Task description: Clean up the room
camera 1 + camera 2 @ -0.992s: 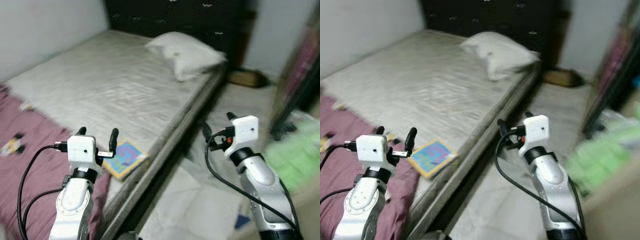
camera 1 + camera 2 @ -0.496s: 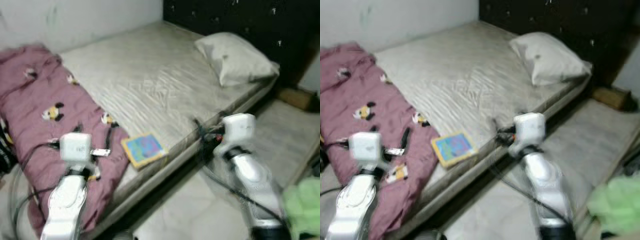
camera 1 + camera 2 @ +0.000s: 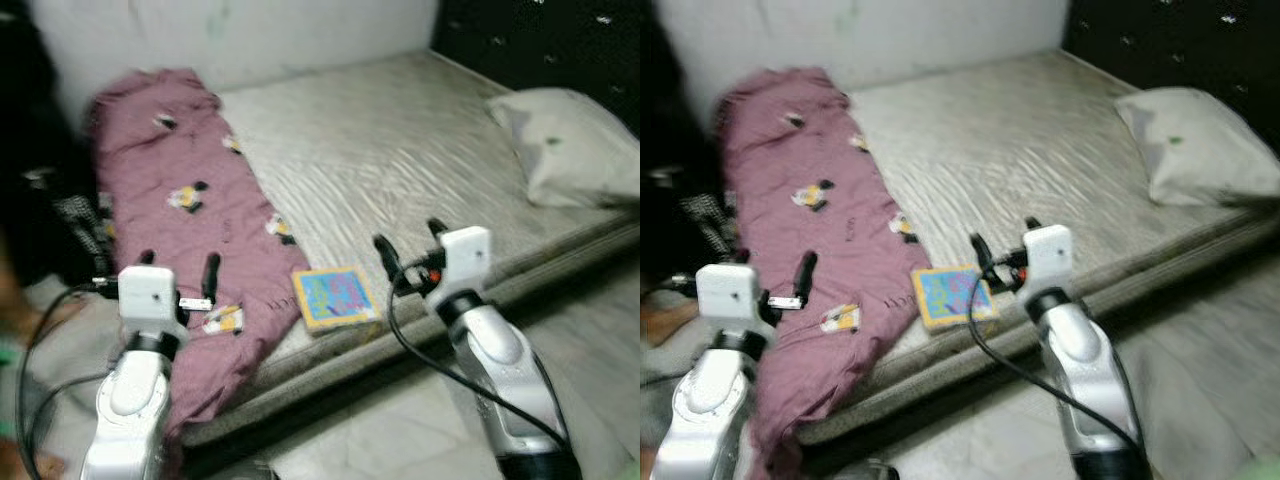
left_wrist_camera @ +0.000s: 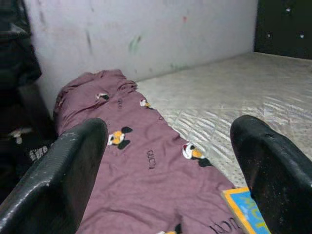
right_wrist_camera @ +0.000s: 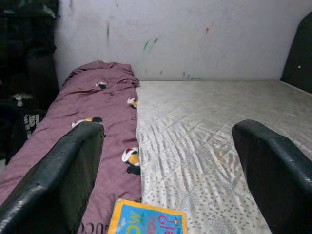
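Note:
A mauve blanket (image 3: 190,215) printed with small cartoon figures lies along the left side of the bed and hangs over its front edge. A blue and yellow picture book (image 3: 334,298) rests near the front edge of the grey mattress (image 3: 400,150). My left gripper (image 3: 178,269) is open, held above the hanging end of the blanket (image 4: 141,170). My right gripper (image 3: 410,242) is open, just right of the book (image 5: 148,222), over the mattress edge. Neither holds anything.
A pale pillow (image 3: 565,140) lies at the right end of the bed against a dark headboard (image 3: 540,40). A white wall (image 3: 250,35) runs behind the bed. Dark clutter (image 3: 45,190) stands left of the bed. Pale floor (image 3: 400,430) lies in front.
The camera has swung left: blanket, book and pillow have all shifted right in the picture, and dark clutter has come into view. Both grippers stay open and empty.

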Motion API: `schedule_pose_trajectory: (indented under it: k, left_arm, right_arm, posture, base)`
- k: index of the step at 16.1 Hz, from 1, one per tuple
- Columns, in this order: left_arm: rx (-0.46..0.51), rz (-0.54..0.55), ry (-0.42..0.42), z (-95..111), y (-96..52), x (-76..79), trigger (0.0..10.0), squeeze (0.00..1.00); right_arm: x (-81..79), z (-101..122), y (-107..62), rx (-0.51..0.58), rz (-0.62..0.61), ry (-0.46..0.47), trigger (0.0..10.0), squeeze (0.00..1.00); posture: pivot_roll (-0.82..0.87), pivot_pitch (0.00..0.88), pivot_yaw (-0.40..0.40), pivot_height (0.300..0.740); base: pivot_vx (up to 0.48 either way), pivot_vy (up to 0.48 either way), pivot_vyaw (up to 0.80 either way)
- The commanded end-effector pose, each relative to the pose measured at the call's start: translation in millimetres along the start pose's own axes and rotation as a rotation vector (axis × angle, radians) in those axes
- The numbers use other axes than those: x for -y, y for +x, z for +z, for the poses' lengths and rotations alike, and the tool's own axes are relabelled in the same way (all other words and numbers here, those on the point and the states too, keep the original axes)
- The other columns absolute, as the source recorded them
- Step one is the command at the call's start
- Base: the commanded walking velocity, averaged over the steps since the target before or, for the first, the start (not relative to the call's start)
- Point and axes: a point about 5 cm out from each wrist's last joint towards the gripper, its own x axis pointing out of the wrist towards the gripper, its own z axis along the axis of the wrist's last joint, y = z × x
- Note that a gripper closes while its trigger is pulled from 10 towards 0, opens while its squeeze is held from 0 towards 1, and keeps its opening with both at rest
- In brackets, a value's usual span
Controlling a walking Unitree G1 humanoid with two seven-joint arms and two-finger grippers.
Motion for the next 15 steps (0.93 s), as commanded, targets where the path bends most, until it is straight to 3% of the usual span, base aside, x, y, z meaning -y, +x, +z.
schedule_pose_trajectory:
  k: [1,15]
  left_arm:
    - [0.009,-0.004,0.013,2.5,0.4,-1.2,10.0,0.00]
    - [0.014,-0.010,0.013,4.0,3.9,-0.7,10.0,0.00]
  right_arm:
    - [1.0,2.2,0.5,0.011,-0.004,0.000,10.0,0.00]
    - [-0.9,-2.6,-1.5,-0.002,-0.006,0.001,10.0,0.00]
  posture:
    - [-0.06,0.000,0.006,0.740]
    - [-0.06,0.000,0.008,0.740]
  base:
    - [0.000,0.000,0.79]
    - [0.000,0.000,0.79]
